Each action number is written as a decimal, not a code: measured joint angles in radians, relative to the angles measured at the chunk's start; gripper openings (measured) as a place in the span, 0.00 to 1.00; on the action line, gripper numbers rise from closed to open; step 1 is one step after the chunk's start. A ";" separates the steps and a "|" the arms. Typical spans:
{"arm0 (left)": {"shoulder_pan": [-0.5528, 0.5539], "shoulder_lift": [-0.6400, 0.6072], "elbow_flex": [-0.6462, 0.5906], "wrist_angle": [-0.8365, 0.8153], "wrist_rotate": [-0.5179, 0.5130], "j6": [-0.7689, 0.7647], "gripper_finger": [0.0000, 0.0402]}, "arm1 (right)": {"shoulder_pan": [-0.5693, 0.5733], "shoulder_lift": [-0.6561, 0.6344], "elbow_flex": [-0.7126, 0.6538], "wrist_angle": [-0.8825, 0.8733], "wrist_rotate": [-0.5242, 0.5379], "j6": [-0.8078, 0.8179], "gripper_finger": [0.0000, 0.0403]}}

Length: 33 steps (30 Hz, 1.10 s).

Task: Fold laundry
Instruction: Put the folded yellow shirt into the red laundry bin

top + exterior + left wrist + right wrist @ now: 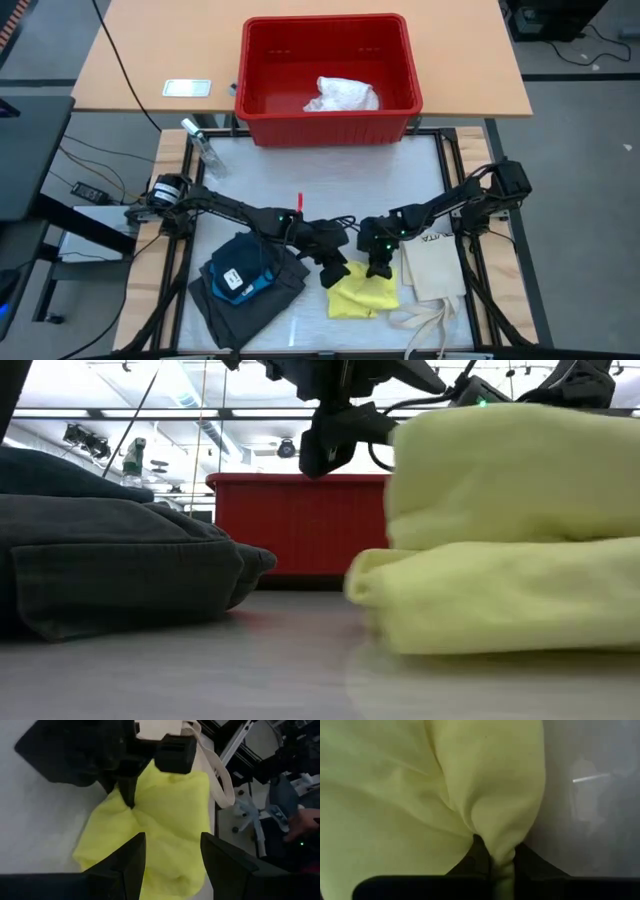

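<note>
From above, the yellow cloth [363, 296] lies folded near the bench's front edge, between the dark grey cargo shorts [243, 292] with a blue piece [248, 275] on top and the cream tote bag [436, 268]. The left gripper [334, 272] sits at the cloth's left edge, the right gripper [379, 268] at its rear edge. A white piece [342, 96] lies in the red bin [328, 121] beyond the bench's back edge.

At table height, the yellow cloth [510, 530] shows stacked in two layers beside the shorts [120, 565].

The left wrist view shows the left fingers [125, 857] spread apart over the cloth [165, 830], gripping nothing.

The right wrist view shows a fold of yellow cloth [490, 805] apparently pinched between the right gripper's clenched fingers.
</note>
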 joint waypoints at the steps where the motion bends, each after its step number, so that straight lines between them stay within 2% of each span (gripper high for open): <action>1: 0.000 0.000 0.000 0.002 0.000 -0.002 0.48 | -0.006 -0.001 0.000 0.013 0.015 0.024 0.09; 5: 0.003 0.000 0.000 0.034 0.000 0.008 0.48 | -0.025 -0.020 -0.001 0.011 0.091 0.064 0.09; 8: 0.008 0.000 0.000 0.041 -0.003 0.083 0.48 | -0.035 -0.040 -0.002 0.010 0.171 0.118 0.09; 12: 0.017 0.001 -0.002 -0.107 -0.094 0.149 0.48 | -0.055 -0.093 -0.005 -0.004 0.340 0.202 0.09; 15: 0.040 0.001 -0.058 -0.160 -0.135 0.144 0.48 | -0.062 -0.144 -0.008 -0.042 0.437 0.231 0.09; 19: 0.060 0.002 -0.177 -0.129 -0.134 0.064 0.48 | -0.069 -0.210 -0.010 -0.048 0.463 0.209 0.12; 23: 0.068 0.001 -0.283 -0.013 -0.125 -0.003 0.48 | -0.068 -0.272 -0.009 -0.049 0.474 0.205 0.34; 28: 0.070 0.000 -0.315 0.074 -0.132 -0.020 0.48 | -0.106 -0.288 -0.008 -0.038 0.461 0.181 0.69; 30: 0.074 0.001 -0.315 0.082 -0.139 -0.007 0.48 | -0.138 -0.250 -0.008 0.002 0.404 0.184 0.81; 33: 0.087 0.001 -0.316 0.081 -0.145 0.013 0.48 | -0.178 -0.142 -0.008 0.138 0.247 0.246 0.95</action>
